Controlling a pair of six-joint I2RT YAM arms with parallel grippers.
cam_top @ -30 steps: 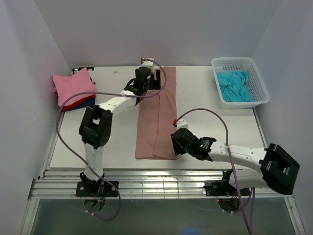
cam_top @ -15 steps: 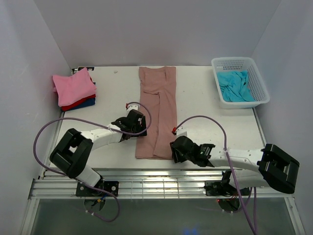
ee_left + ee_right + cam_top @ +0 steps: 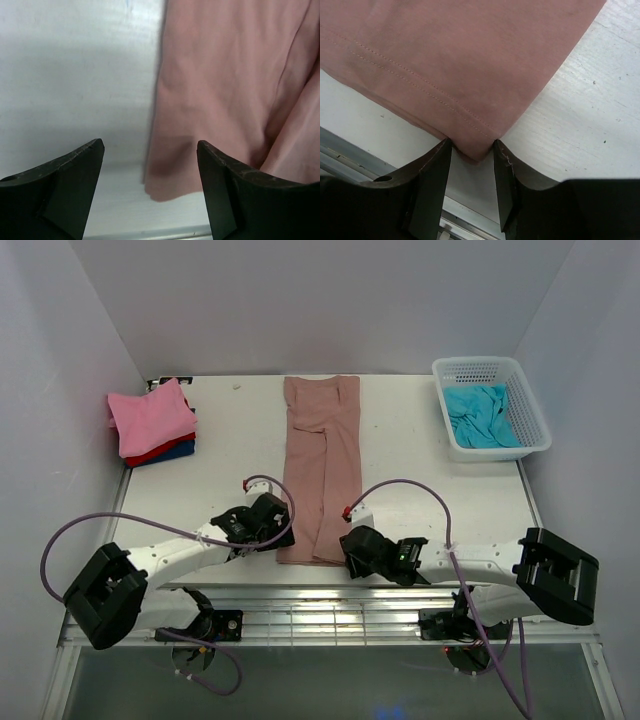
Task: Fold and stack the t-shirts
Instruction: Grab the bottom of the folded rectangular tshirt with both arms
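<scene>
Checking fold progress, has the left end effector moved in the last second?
Yes. The left end effector came nearer, from level with the pink stack to the near left corner of the rose shirt.

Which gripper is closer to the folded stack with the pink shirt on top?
Left. The left gripper is at the near left corner of the rose-brown shirt, the side facing the stack; the right gripper is at its near right corner, farther.

The left arm point(image 3: 175, 553) and right arm point(image 3: 475, 558) are stretched low and angled inward. The left gripper point(image 3: 150, 147) is held wide open, the right gripper point(image 3: 470, 145) only narrowly parted.
</scene>
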